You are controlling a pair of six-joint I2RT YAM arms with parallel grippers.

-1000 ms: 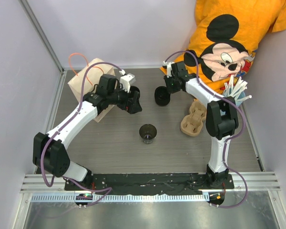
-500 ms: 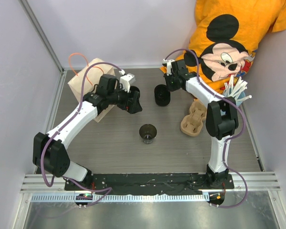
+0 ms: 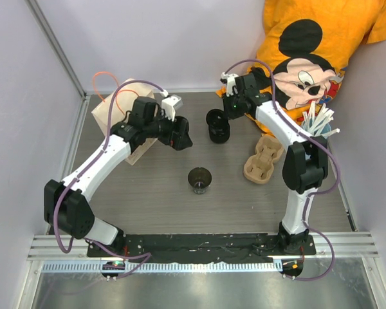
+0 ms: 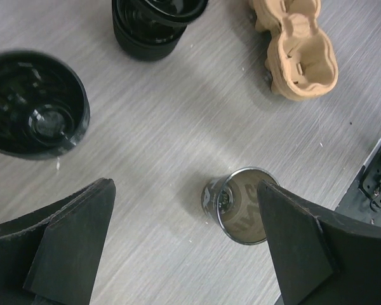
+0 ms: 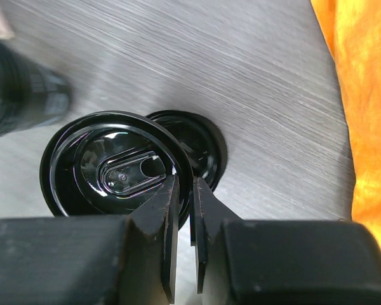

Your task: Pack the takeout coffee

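The takeout coffee's black cup (image 3: 220, 134) (image 5: 200, 143) stands at the back centre of the table. Just above it, a little toward the back, hangs its black lid (image 3: 214, 118) (image 5: 114, 166). My right gripper (image 3: 224, 117) (image 5: 185, 183) is shut on the near rim of the lid. A second black cup (image 4: 33, 105), open and dark inside, shows at the left of the left wrist view, beside my left gripper (image 3: 180, 136) (image 4: 184, 190). That gripper is open with the dark see-through cup showing below, between its fingers. The cup and lid (image 4: 153, 22) show at the top of that view.
A brown paper bag (image 3: 114, 111) lies at the back left behind the left arm. A beige pulp carrier (image 3: 262, 158) (image 4: 300, 47) sits at the right, with a light blue cup of white straws (image 3: 319, 126) behind it. A dark see-through cup (image 3: 199, 179) (image 4: 240, 204) stands mid-table. Orange shirt (image 3: 309, 45) at the back right.
My right gripper has closed further and risen toward the back with the lid, which now hangs offset above its cup. The left arm has barely moved.
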